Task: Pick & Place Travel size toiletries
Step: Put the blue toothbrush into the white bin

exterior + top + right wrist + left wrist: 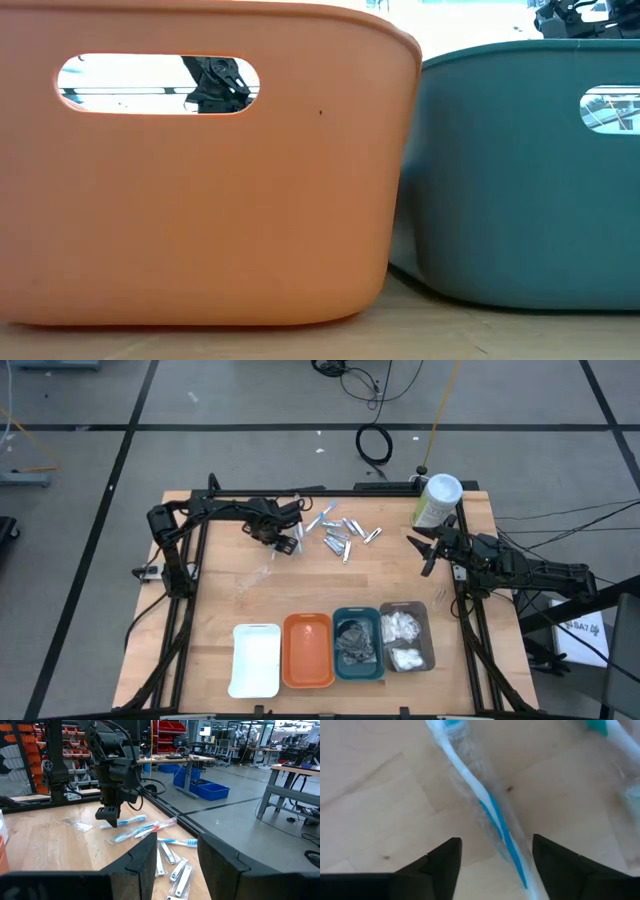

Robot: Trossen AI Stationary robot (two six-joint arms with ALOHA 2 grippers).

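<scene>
The left gripper (pixel 492 865) hangs released right over a wrapped toothbrush (pixel 490 815) on the surface (pixel 380 805); its length runs slantwise through the jaws' gap.

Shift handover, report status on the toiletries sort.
Left tool open, straddling a wrapped toothbrush on the table. Right tool open, waiting beside the green canister. More toothbrushes and nail clippers unsorted. Nothing blocking.
</scene>
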